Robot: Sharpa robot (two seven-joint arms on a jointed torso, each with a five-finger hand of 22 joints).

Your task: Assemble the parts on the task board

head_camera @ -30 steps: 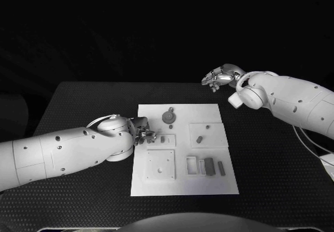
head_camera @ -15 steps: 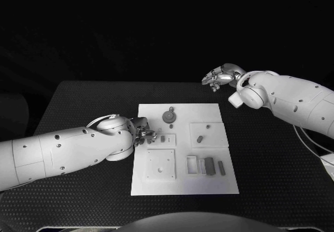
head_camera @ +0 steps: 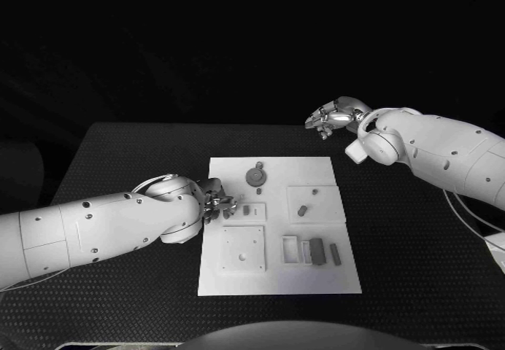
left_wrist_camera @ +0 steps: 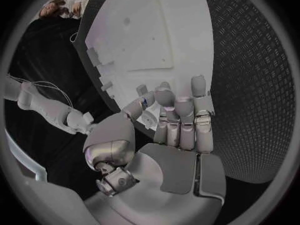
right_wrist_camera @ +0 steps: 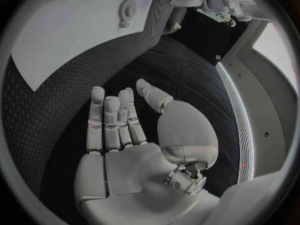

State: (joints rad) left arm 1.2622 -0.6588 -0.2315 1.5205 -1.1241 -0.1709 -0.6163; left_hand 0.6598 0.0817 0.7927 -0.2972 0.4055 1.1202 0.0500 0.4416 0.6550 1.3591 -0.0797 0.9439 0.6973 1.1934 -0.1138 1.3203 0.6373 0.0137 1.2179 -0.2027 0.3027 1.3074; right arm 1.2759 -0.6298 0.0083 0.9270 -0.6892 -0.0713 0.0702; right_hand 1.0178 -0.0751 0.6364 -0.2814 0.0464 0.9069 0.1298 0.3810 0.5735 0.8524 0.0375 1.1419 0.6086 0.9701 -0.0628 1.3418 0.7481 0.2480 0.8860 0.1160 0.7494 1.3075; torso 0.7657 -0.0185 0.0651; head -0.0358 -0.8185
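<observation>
The white board (head_camera: 279,226) lies flat in the middle of the black, dimpled worktop (head_camera: 126,153). The left hand (head_camera: 216,203) is placed at the board's 9 o'clock edge, next to a small square pocket plate (head_camera: 250,211). In the left wrist view the fingers (left_wrist_camera: 181,120) are curled together, and a small part (left_wrist_camera: 147,116) seems to be pinched between the thumb and a finger; this is not fully certain, because the part is tiny. The step in hand is judged to be the seating of this part into the pocket beside the hand. For the next move, a fine alignment over the pocket and a gentle push down are needed, so that the part is not tilted or dropped.

The right hand (head_camera: 331,117) is held away from the board, toward 1 o'clock, above the worktop. Its fingers (right_wrist_camera: 112,120) are stretched out, side by side, and nothing is held in them.

A round toothed gear (head_camera: 255,175) is seen at the board's 12 o'clock end. A larger square plate (head_camera: 242,249) with a hole lies toward 7 o'clock, and some grey bars (head_camera: 318,250) lie beside a frame toward 5 o'clock. The board looks smooth and matt, like hard plastic, and the hands are shiny metal.
</observation>
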